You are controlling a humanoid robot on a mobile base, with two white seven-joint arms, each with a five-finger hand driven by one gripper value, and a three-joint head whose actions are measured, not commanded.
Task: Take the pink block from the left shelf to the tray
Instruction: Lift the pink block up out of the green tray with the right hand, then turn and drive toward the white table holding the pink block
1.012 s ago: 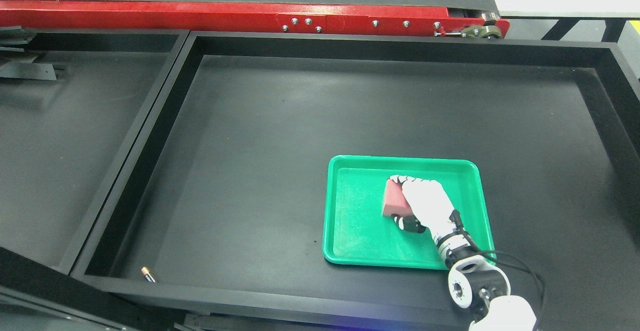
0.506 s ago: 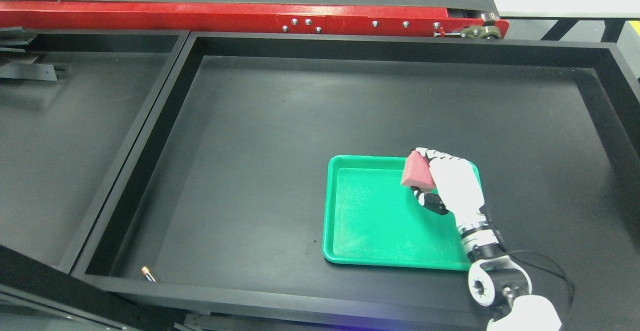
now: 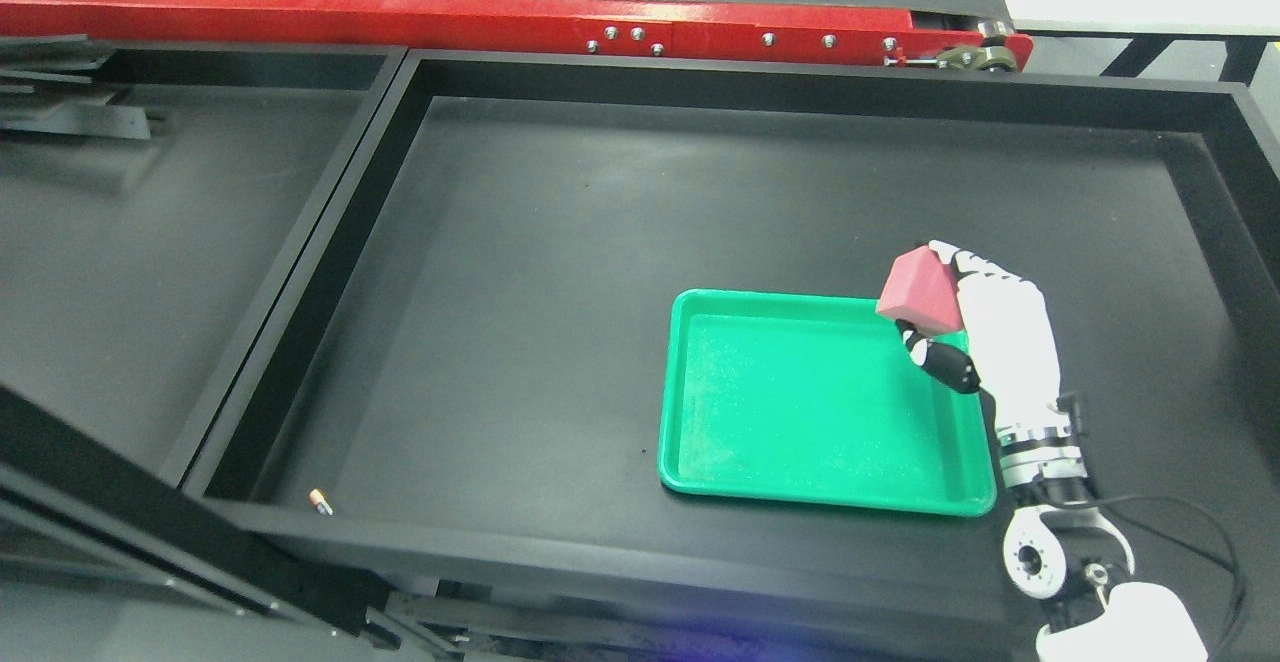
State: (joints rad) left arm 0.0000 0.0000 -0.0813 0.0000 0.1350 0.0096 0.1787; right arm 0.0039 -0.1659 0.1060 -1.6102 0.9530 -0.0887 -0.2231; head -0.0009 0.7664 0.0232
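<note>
My right hand (image 3: 1000, 327) is closed on the pink block (image 3: 920, 292): white fingers (image 3: 968, 264) wrap its far side, the dark thumb (image 3: 945, 364) sits under it at 6 o'clock. Block is held clear of the surface, tilted, one corner pointing up. It sits over the tray's top-right corner, half across the rim, not resting inside. Wrist and forearm (image 3: 1045, 462) run down to 5 o'clock from the hand, just off the tray's right edge, cable looping at the elbow joint.

Green tray (image 3: 700, 462) lies at 9 o'clock from the hand, flat on the floor of the big black bin (image 3: 600, 192), nothing lying on its bed. Tray is in the bin's lower right part.

Farther out at 8 o'clock, a small battery (image 3: 320, 500) lies against the bin's near wall at the lower-left corner, well apart from the tray.

A second black compartment (image 3: 150, 242) adjoins the bin at 9 o'clock. A red beam (image 3: 450, 22) with bolts runs along the far side at 11 to 12 o'clock.

I see no left arm in view.
</note>
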